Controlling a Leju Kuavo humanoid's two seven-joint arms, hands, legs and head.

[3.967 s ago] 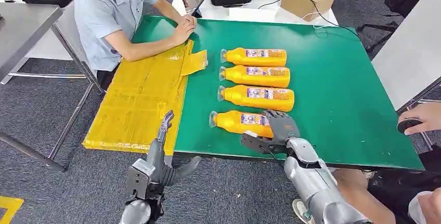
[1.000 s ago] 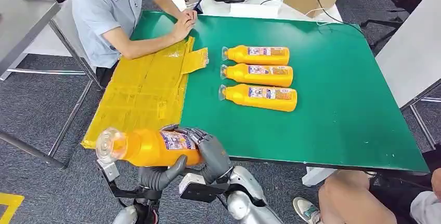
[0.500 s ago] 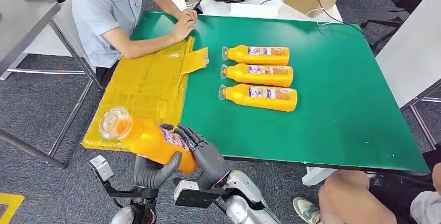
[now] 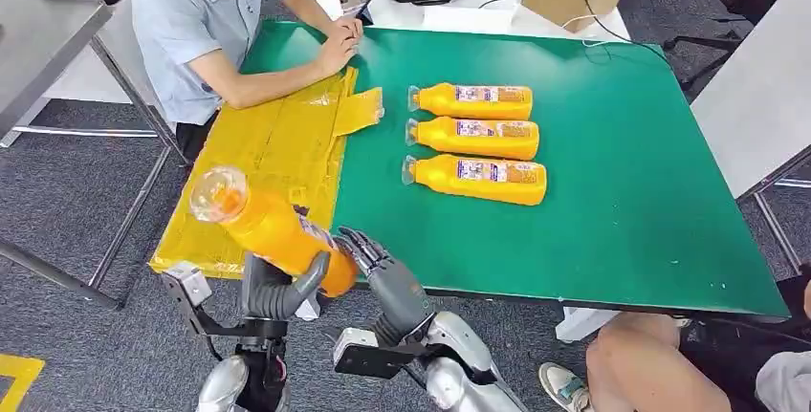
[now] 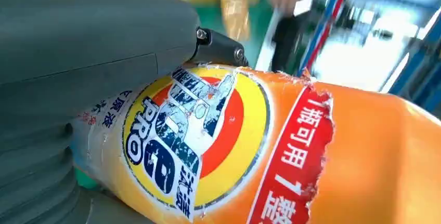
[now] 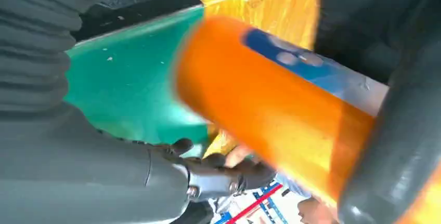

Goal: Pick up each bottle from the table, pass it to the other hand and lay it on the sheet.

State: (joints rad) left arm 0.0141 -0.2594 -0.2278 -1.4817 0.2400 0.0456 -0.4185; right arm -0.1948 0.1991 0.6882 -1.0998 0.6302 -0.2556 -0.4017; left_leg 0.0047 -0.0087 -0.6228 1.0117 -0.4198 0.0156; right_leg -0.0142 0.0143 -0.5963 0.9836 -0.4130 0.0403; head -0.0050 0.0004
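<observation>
Nearest, the left hand (image 4: 277,288) grips an orange bottle (image 4: 268,230) around its lower body, the bottle tilted with its clear cap up and away over the near edge of the yellow sheet (image 4: 258,178). The right hand (image 4: 383,273) sits just beside the bottle's base with fingers spread, holding nothing. Farther off, three bottles (image 4: 478,140) lie side by side on the green table (image 4: 622,192). A person (image 4: 206,34) sits at the far left corner.

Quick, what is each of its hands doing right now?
Left hand: grips the orange bottle.
Right hand: fingers spread beside the bottle's base; whether they touch it cannot be told.
</observation>
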